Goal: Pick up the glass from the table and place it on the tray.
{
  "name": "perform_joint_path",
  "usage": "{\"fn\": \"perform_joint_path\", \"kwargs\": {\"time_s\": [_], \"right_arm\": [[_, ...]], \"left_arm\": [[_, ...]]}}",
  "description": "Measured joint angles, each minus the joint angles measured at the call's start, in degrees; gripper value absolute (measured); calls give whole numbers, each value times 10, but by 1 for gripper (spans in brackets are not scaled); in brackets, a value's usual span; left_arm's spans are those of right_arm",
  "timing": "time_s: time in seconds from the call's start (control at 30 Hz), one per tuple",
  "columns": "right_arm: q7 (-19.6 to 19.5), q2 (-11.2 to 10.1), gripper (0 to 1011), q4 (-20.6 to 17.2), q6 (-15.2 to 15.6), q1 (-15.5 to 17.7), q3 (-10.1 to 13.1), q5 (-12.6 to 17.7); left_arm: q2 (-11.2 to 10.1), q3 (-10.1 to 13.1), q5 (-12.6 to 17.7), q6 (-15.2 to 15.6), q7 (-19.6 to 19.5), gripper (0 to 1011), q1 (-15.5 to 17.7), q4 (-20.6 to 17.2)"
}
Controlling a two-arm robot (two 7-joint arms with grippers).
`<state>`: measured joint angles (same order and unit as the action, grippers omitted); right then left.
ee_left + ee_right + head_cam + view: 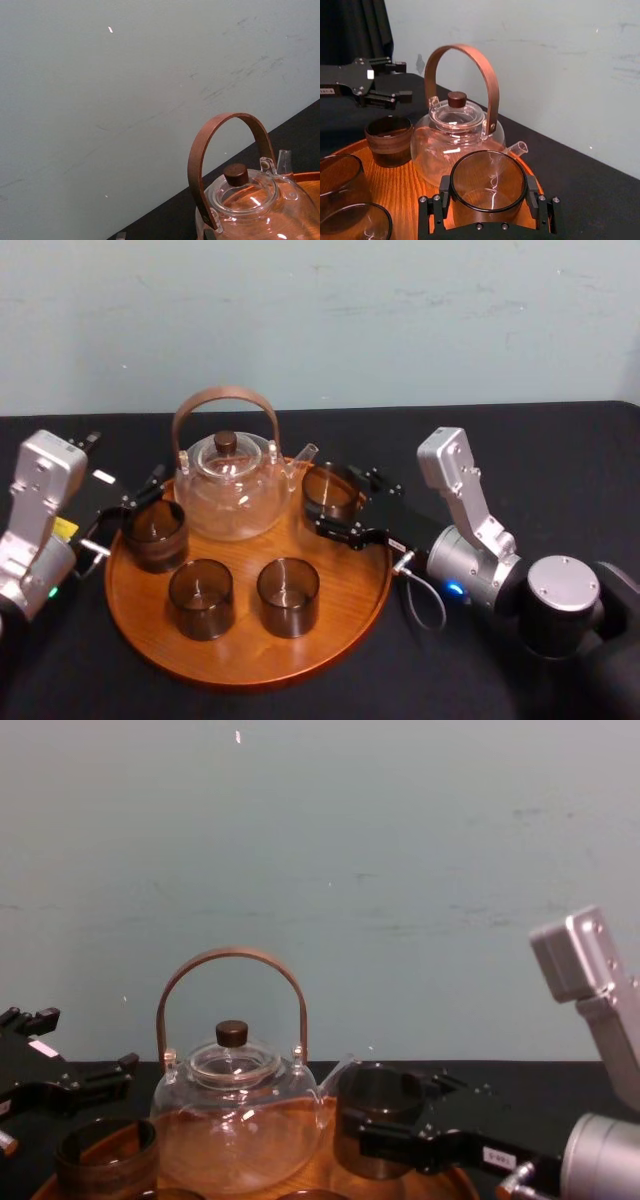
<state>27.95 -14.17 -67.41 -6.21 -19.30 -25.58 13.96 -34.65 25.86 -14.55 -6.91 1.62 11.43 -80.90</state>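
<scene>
Two other glasses (200,595) stand by the tray's (240,665) near edge. At its right edge, the right gripper (335,505) has its fingers clasped around the glass (328,488), beside the teapot (228,485). The left gripper (397,80) hangs at the left edge, fingers spread and empty.

No legible text or labels.

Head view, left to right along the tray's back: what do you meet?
Left end effector, left glass, teapot, right glass in the right end effector.
</scene>
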Motion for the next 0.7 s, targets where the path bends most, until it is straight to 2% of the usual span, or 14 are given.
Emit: {"fn": "perform_joint_path", "kwargs": {"time_s": [0.37,0.7], "right_arm": [[3,12,900,49,-10,-17,-8,-3],[8,15,900,66,-16,-23,-10,-5]], "left_arm": [[0,0,0,0,0,1001,0,0],[0,0,0,0,0,1001,0,0]]}}
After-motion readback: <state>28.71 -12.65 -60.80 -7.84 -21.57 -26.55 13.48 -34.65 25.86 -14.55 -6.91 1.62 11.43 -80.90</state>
